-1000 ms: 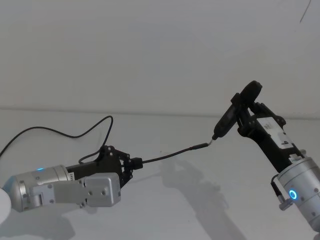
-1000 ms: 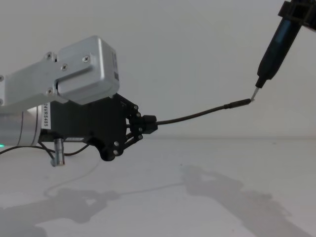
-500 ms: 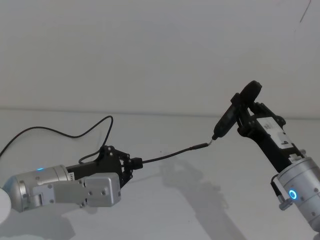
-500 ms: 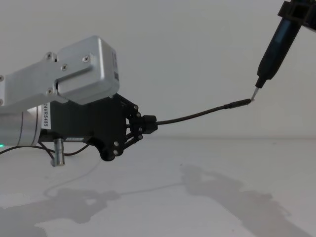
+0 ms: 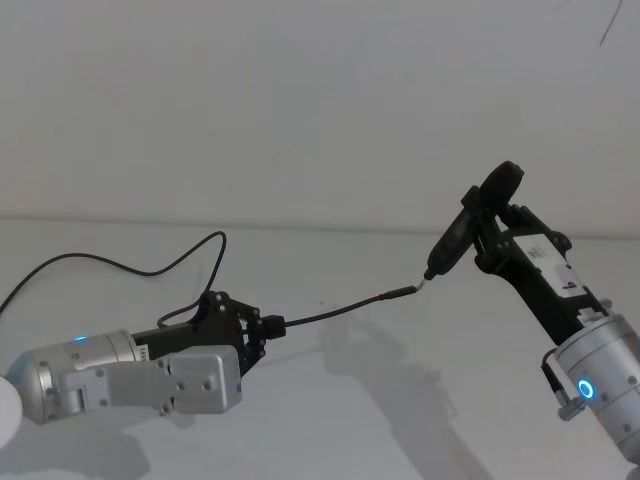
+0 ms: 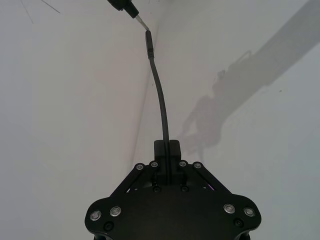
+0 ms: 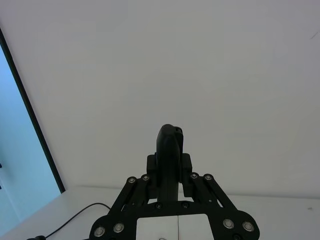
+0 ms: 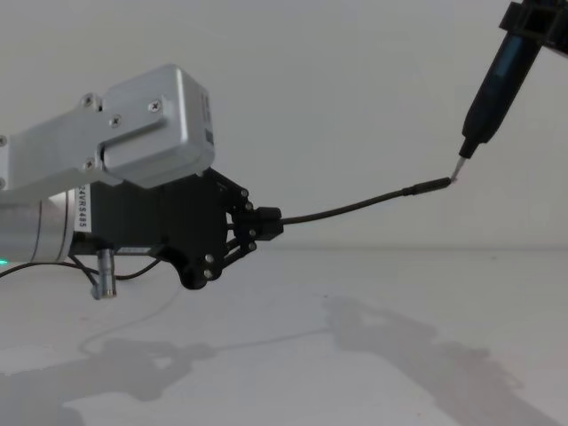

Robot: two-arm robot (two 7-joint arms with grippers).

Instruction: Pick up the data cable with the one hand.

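Data cable (image 5: 335, 308) is already lifted off the table (image 5: 400, 420), pinched in the left gripper (image 5: 268, 325), its plug tip meeting the pen-shaped tool (image 5: 450, 238) toward 2 o'clock. Pickup looks done. The left arm lies low, reaching sideways; the right gripper (image 7: 170, 172) clamps the tool, angled upward.

Data cable (image 5: 335, 309) bars passage; table (image 5: 400, 420) below seems free.
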